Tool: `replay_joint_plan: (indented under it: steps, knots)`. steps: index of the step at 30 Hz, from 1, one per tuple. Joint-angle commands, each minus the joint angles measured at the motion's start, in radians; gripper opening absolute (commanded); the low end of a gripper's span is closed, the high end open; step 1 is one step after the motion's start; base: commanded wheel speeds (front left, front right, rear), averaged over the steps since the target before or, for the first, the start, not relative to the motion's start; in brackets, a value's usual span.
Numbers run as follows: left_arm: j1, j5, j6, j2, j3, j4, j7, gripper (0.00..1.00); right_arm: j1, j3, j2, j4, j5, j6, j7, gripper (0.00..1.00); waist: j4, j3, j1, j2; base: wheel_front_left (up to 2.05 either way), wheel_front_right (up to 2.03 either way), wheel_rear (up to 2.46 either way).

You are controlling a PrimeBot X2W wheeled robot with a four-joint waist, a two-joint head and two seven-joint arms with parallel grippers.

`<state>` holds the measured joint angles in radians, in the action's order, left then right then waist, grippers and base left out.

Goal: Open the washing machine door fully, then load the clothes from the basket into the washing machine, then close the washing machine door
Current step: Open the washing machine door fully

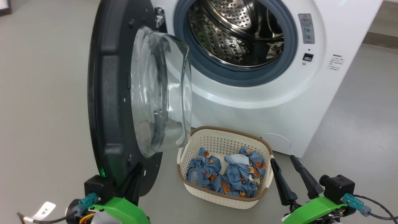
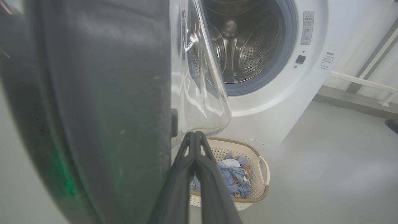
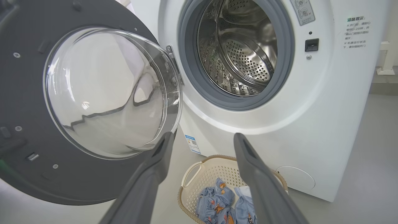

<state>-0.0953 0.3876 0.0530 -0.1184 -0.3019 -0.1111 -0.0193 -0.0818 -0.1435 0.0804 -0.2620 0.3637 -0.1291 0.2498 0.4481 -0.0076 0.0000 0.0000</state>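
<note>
Standing wide open on its hinge in the head view, the washing machine door [image 1: 112, 102] juts out from the washing machine [image 1: 264, 102], nearly edge-on to the camera. Its glass bowl [image 1: 158, 93] bulges toward the steel drum [image 1: 236, 31], which is ringed by the grey gasket [image 1: 199, 62]. The basket [image 1: 224, 141] sits on the grey floor [image 1: 43, 93] close to the machine's front, just below the bowl's lower edge. The clothes [image 1: 230, 175] lie inside it as two crumpled bundles, one toward its left wall and one toward its right wall. The left gripper [image 1: 140, 168] is at the door's lower edge, clenched with nothing between its fingers; whether it touches the door cannot be told. The right gripper [image 1: 283, 158] hovers just beside the basket's right rim, spread wide and empty. In the left wrist view the pressed-together fingers [image 2: 214, 186] meet in one tip just under the glass bowl, beside the door's dark inner face. The basket lies beyond them with the clothes in it and a white handle [image 2: 264, 171] on its right side. In the right wrist view the two parted fingers [image 3: 258, 174] frame the basket's far rim with nothing gripped. The door's inner face spreads at the left, and a blue label [image 3: 192, 143] marks the machine's lower corner behind the basket.
</note>
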Motion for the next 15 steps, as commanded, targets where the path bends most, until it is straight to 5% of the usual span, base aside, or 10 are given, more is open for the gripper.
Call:
replay_joint_plan:
  steps: [1, 15]
  knots:
    - [-0.015, 0.005, 0.016, -0.031, 0.052, 0.012, -0.012, 0.0, -0.013, -0.022, -0.003, 0.024, 0.005, -0.002, 0.012, 1.0, 0.022, 0.006, 0.0, 0.0, 0.0, 0.0, 0.0]
    - [-0.013, 0.033, 0.055, -0.054, 0.116, 0.003, -0.049, 0.0, -0.104, -0.102, 0.013, -0.006, 0.007, -0.002, 0.012, 1.0, 0.061, 0.062, 0.0, 0.0, 0.0, 0.0, 0.0]
